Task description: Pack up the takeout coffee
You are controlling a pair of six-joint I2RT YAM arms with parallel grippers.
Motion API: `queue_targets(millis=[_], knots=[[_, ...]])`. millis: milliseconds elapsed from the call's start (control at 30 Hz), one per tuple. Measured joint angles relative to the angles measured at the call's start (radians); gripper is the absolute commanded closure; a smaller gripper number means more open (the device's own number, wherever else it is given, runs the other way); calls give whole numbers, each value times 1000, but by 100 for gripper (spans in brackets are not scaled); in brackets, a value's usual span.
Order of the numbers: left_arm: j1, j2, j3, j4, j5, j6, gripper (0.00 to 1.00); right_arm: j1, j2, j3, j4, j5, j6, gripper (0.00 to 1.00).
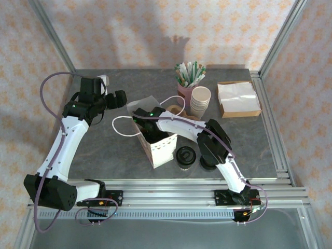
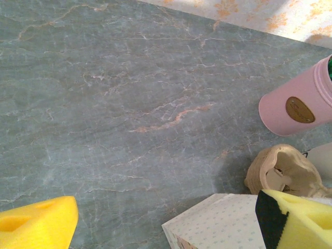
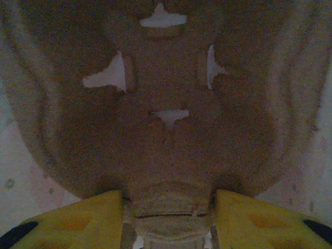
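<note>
Right gripper (image 3: 167, 210) is down inside the paper bag (image 1: 163, 149), jaws partly apart astride a ridge of the pulp carrier (image 3: 166, 93); I cannot tell whether they pinch it. The left gripper (image 1: 118, 98) hangs wide open and empty. Seating the carrier looks like the step in hand, so the next move is to fetch the black-lidded coffee (image 1: 184, 157), which stands on the counter (image 1: 104, 150) just beside the bag. The overhead view places the coffee, while the right wrist view gives the bag's dim inside.

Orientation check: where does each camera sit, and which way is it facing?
Top external: above, behind the bases, looking down on the table; both arms show.
Left wrist: left arm, looking down at table beside the pink cup; left gripper's fingers show.
Right wrist: inside the paper bag, facing the pulp carrier; right gripper's fingers show.
Shared: top and left wrist both see pink cup and bag.
</note>
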State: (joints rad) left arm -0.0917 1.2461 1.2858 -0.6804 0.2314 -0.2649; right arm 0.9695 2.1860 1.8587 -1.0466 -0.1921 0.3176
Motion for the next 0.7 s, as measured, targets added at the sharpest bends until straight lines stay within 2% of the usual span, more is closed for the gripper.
queue_targets(millis=[200, 333, 700], knots=[[1, 0, 0, 1, 34, 0, 10, 0, -1, 49, -2, 26, 4, 49], [1, 0, 0, 1, 51, 0, 11, 0, -1, 52, -4, 35, 8, 54], [1, 5, 0, 12, 113, 1, 13, 8, 22, 50, 5, 26, 12, 59]])
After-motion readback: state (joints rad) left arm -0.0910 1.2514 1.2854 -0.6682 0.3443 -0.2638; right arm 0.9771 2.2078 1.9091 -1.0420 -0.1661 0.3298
